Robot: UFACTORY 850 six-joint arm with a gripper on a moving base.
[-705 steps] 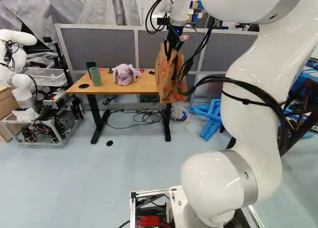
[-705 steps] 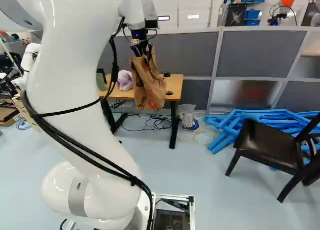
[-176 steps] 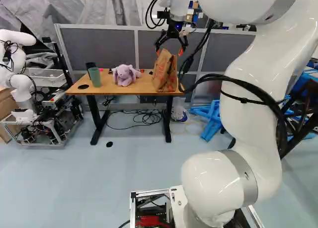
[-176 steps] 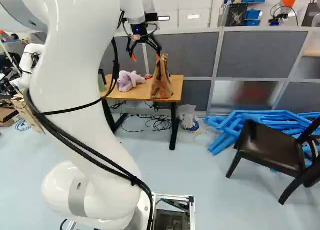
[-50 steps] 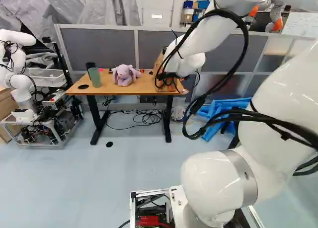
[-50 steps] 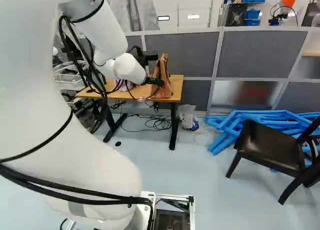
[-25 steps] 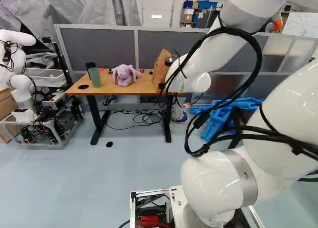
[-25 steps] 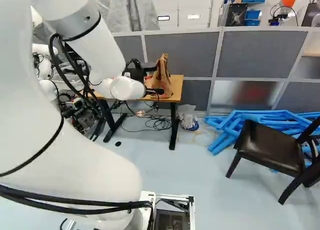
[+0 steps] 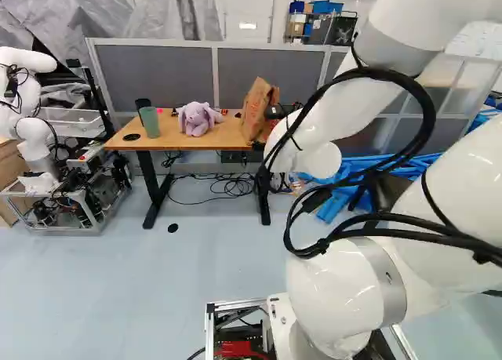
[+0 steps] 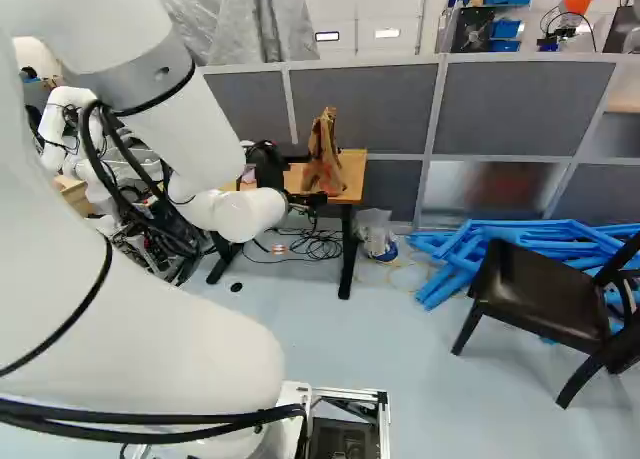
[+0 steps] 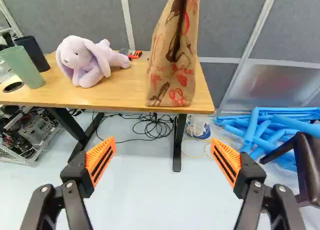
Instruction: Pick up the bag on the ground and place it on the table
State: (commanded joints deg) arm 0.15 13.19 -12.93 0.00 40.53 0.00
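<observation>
Bag [image 11: 175, 54] on table [image 11: 120, 97].

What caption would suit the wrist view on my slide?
Open gripper before a wood-topped table bearing a brown paper bag and a lilac plush bunny.

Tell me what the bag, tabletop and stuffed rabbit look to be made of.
The bag looks like matte brown paper, going by its stiff folds and creases. The tabletop looks like smooth wood, yellow-brown with a slight sheen, though possibly laminate. The stuffed rabbit seems to be soft, matte plush fabric, judging by its rounded lilac body and floppy ears.
</observation>
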